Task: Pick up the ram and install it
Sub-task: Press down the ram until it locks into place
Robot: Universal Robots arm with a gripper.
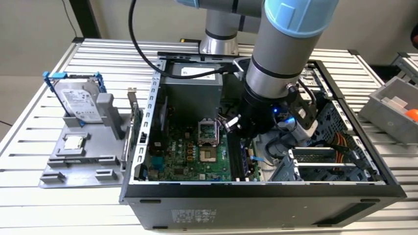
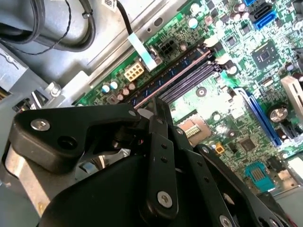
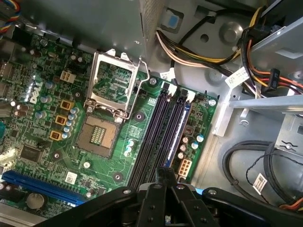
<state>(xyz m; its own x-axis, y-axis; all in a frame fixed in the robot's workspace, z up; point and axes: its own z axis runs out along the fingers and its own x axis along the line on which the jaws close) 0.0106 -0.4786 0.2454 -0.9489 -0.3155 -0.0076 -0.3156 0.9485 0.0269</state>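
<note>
lowered inside the open computer case (image 1: 140, 147), end effector (image 3: 163, 177) narrowly closed above the motherboard's memory slots (image 3: 163, 132); ram not discernible, seating judged unfinished.

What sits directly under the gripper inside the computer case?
Under the gripper, both wrist views show the motherboard's memory slots, beside the open processor socket. The gripper's body covers the slots' near ends.

Little print legible. White label on hard drive (image 1: 81, 104): text too small to read. White sticker on case front (image 1: 194, 216): unreadable. White tags on cables (image 3: 236, 75) in first wrist view: print blurred. White lettering on motherboard (image 3: 33, 91): reads DELL.
</note>
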